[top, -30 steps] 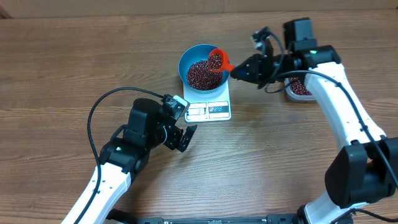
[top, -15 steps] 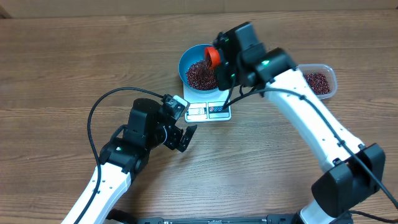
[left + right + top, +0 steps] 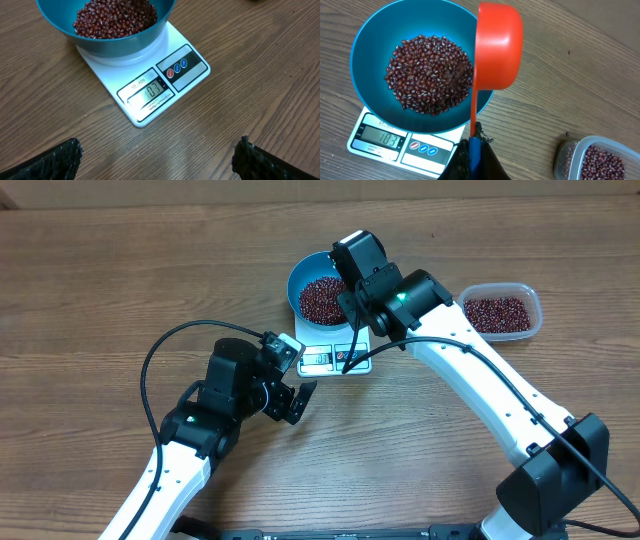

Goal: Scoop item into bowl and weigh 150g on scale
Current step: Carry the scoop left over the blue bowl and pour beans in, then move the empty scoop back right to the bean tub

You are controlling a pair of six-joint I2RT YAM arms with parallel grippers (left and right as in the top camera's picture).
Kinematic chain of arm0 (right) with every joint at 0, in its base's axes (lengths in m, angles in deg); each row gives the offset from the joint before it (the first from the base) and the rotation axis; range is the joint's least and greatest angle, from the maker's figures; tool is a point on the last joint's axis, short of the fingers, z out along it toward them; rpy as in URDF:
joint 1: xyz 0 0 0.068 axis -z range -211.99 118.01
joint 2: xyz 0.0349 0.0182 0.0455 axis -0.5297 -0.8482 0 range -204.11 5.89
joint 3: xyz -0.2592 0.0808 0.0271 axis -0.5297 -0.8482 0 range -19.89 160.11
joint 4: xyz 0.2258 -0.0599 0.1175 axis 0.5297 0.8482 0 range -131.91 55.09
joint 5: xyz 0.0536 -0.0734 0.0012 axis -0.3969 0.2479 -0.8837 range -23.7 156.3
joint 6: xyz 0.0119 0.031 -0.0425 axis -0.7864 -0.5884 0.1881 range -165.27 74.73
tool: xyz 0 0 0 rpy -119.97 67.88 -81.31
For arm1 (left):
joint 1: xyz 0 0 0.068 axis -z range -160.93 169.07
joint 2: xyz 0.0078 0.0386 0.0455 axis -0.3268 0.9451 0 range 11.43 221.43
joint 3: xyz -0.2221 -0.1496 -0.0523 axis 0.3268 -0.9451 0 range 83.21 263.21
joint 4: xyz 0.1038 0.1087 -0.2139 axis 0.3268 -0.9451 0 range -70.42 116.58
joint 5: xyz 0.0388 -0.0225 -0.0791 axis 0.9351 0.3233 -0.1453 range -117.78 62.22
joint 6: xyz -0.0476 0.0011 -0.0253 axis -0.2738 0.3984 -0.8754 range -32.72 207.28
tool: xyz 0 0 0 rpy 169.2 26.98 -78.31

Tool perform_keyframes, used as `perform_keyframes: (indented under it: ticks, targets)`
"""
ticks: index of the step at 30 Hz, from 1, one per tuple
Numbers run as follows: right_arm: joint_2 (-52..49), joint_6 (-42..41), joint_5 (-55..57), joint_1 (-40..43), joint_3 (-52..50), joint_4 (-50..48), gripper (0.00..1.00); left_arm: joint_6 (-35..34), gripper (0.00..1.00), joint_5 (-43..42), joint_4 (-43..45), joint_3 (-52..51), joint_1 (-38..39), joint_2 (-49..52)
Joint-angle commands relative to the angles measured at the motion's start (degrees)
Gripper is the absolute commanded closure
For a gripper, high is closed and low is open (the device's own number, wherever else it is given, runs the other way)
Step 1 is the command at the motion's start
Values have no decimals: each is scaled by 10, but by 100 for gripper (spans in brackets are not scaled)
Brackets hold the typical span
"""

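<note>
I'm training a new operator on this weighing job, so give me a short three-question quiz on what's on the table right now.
1. True or false: the bowl sits on the scale.
2. The right tool is shut on: A) the scoop; B) the bowl; C) nothing.
3. Besides the bowl, where else are beans held?

Key: 1 true; 2 A; 3 in the tub.
</note>
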Motion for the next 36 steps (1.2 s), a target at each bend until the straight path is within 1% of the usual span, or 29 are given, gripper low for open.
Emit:
perform_keyframes:
  ticks: [1, 5, 9, 14, 19, 22, 27, 32, 36]
  targets:
    - [15, 3, -16, 0, 20, -3, 96, -5, 0, -7, -1, 12, -3, 2]
    - [23, 2, -102, 21, 23, -3, 96, -5, 1, -7, -1, 12, -3, 2]
    - [39, 0, -186, 59, 25, -3, 96, -5, 1, -7, -1, 12, -3, 2]
    - [75, 0, -311, 134, 26, 0, 96, -5, 1, -7, -1, 12, -3, 2]
    - [115, 0, -387, 236, 26, 25, 96, -5, 0, -7, -1, 12, -3, 2]
    - [131, 1, -398, 309, 26, 57, 96, -5, 0, -7, -1, 12, -3, 2]
    - [132, 3, -398, 403, 25, 109, 96, -5, 0, -7, -1, 12, -3, 2]
    - [130, 18, -384, 469, 18, 136, 96, -5, 0, -7, -1, 12, -3, 2]
    - [128, 29, -371, 500, -30, 129, 96, -5, 0, -7, -1, 12, -3, 2]
